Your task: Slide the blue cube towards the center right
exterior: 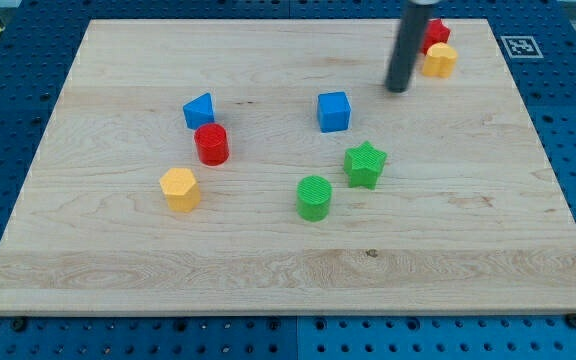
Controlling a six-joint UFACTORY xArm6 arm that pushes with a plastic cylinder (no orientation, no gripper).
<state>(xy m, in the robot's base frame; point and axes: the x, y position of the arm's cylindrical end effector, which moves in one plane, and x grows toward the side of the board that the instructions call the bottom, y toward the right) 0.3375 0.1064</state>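
The blue cube [334, 111] sits on the wooden board [288, 270], a little above and right of the middle. My tip [398, 88] is at the end of the dark rod, up and to the right of the blue cube, with a gap between them. The tip is left of a yellow block [440, 60] and a red block [435, 33] near the view's top right; the rod partly hides the red one.
A second blue block [199, 110] and a red cylinder [211, 144] stand touching at centre left. A yellow hexagonal block [180, 188] lies below them. A green star [365, 164] and a green cylinder [314, 197] lie below the blue cube.
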